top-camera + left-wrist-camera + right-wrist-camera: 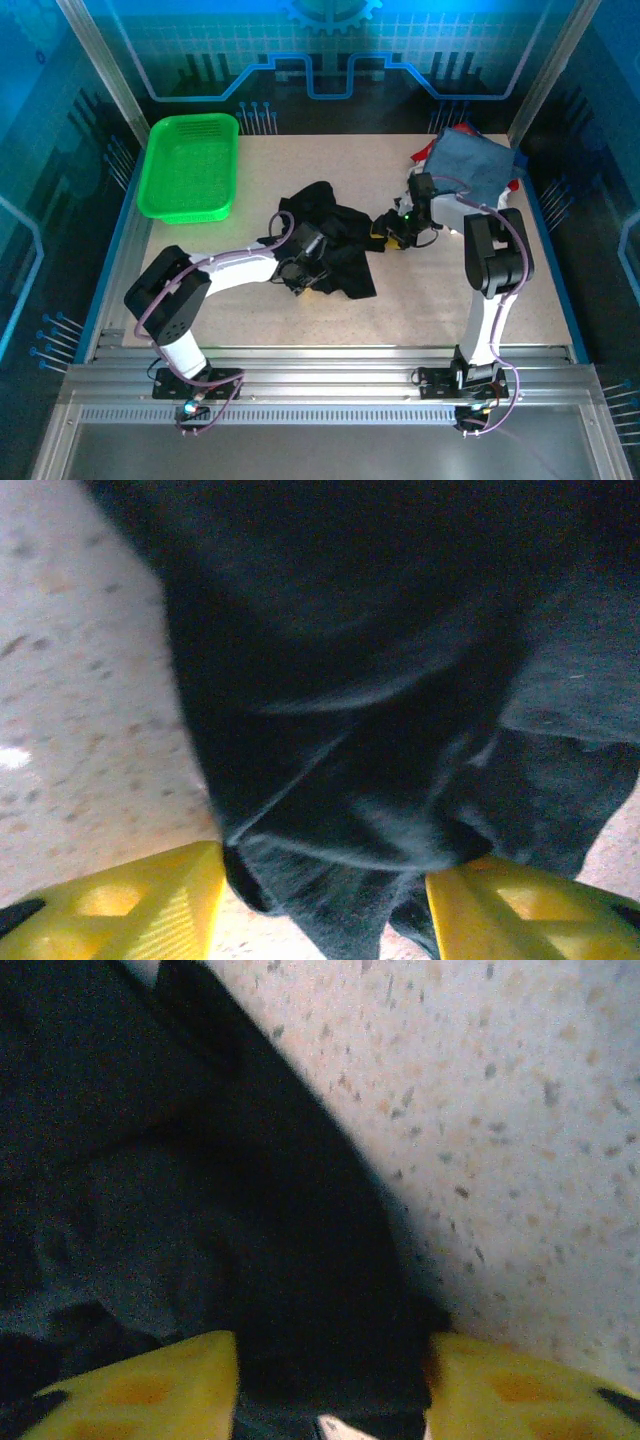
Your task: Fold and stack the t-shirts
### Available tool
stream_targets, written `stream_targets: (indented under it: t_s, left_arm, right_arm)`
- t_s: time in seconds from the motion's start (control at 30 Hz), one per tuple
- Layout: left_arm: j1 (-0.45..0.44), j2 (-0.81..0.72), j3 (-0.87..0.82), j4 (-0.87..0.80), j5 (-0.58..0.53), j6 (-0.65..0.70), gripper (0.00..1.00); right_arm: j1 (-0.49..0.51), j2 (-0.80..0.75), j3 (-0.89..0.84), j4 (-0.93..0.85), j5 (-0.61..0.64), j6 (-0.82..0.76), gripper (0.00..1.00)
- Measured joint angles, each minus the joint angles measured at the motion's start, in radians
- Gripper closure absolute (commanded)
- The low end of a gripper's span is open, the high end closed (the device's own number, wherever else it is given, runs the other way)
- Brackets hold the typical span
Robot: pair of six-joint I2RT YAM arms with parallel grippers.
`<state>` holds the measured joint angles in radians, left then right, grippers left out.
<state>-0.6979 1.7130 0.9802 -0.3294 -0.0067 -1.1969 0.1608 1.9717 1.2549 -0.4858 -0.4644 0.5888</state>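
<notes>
Black t-shirt [338,240] lies crumpled mid-table [450,295], its heap running from far-left to near-right, between the two claws. The left gripper [308,262] sits at its near-left edge and the right gripper [388,232] at its right-hand tip, so each arm is nearest its own side. Left wrist view: yellow fingers [130,910] stand part-way apart with a dark fold in the gap. Right wrist view: same, fingers [140,1390] straddle the cloth edge, bare table just beyond. Judgement: neither jaw pair is clamped yet. Left forearm reaches low, rightward from a bent elbow. The right arm folds back over its base, wrist dipping leftward. The folded slate-blue t-shirt [475,165] sits far right, well apart. The coming lift turns on both claws holding opposite edges.
</notes>
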Motion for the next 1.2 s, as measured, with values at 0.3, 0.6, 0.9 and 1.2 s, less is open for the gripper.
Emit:
stream_targets:
  t_s: [0.3,0.6,0.9,1.2]
  left_arm:
    - [0.075,0.035,0.058,-0.031,-0.023,0.071,1.0]
    - [0.233,-0.355,0.094,-0.216,-0.124,0.213,1.0]
    - [0.441,-0.493,0.382,-0.401,-0.119,0.418,1.0]
    - [0.649,-0.529,0.576,-0.428,0.002,0.554,1.0]
  right_arm:
    - [0.0,0.037,0.08,0.005,-0.007,0.022,1.0]
    - [-0.092,-0.229,0.176,-0.079,0.012,0.021,1.0]
    - [-0.17,-0.342,0.529,-0.185,-0.019,-0.001,1.0]
    - [-0.255,-0.415,0.623,-0.251,-0.068,-0.021,1.0]
